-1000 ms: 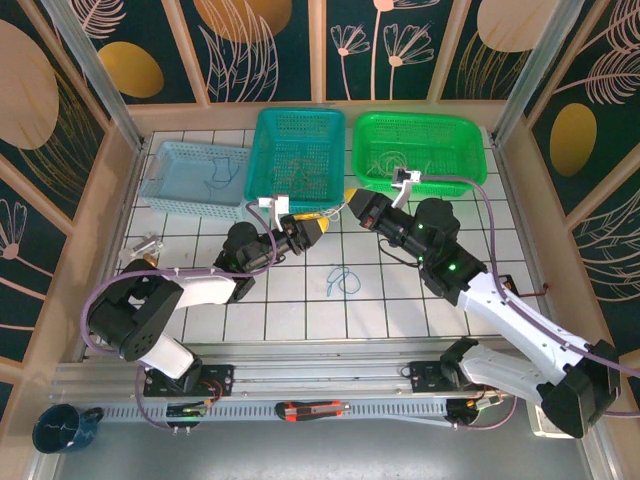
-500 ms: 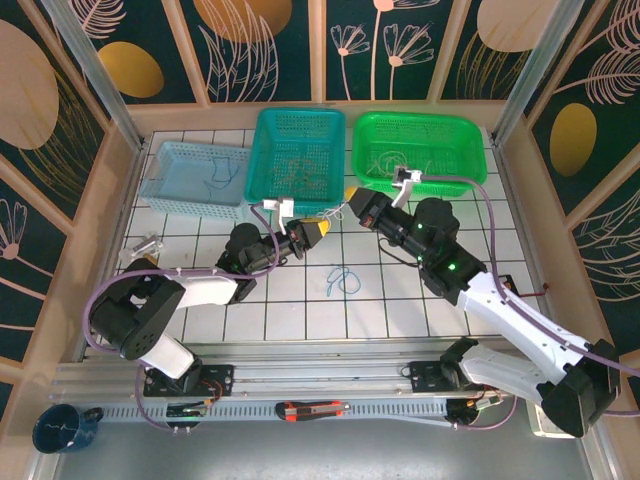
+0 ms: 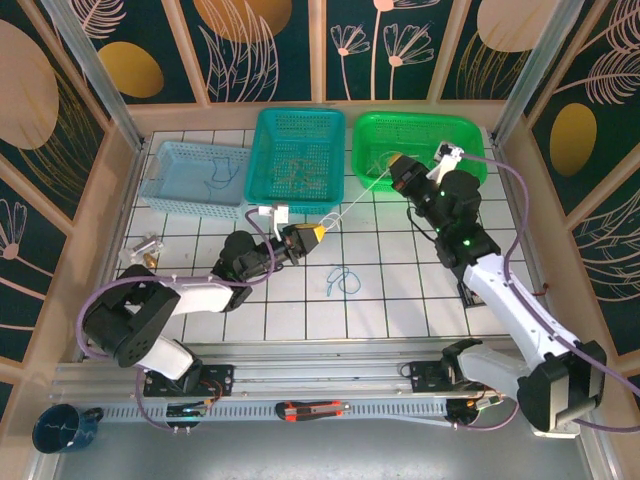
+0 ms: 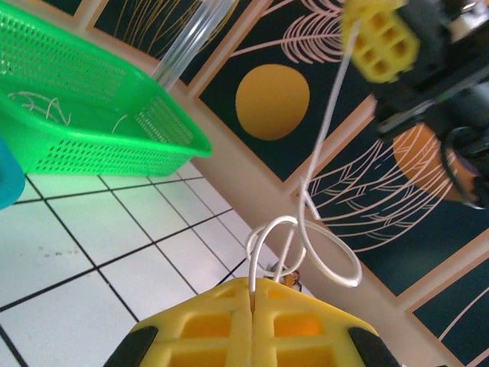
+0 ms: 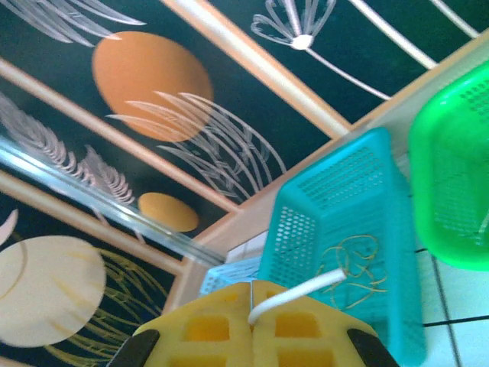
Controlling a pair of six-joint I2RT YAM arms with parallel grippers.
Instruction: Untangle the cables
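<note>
So the white cable is pulled into a straight line between the two pincers. Seen from above, its long axis runs diagonally, low end near the middle of the worktop, high end up and to the right over the front edge of the green basket. The left pincer is clamped shut on the lower end and the right pincer is clamped shut on the upper end. In the left wrist view the yellow fingers are pressed together, and the cable comes out of the seam, makes a couple of small loops, then climbs to the other pincer. In the right wrist view it's the same deal, with the pincer closed and the white cable curving out to the right.

One blue cable lies loose in a little curl on the tiles, between the arms and well apart from both pincers.

Three baskets sit in a row at the far side:
- pale blue basket on the left, with one blue wire in it
- teal basket in the middle, with a tangle of yellowish wires
- green one on the right, with some whitish wires; can't count those
</note>
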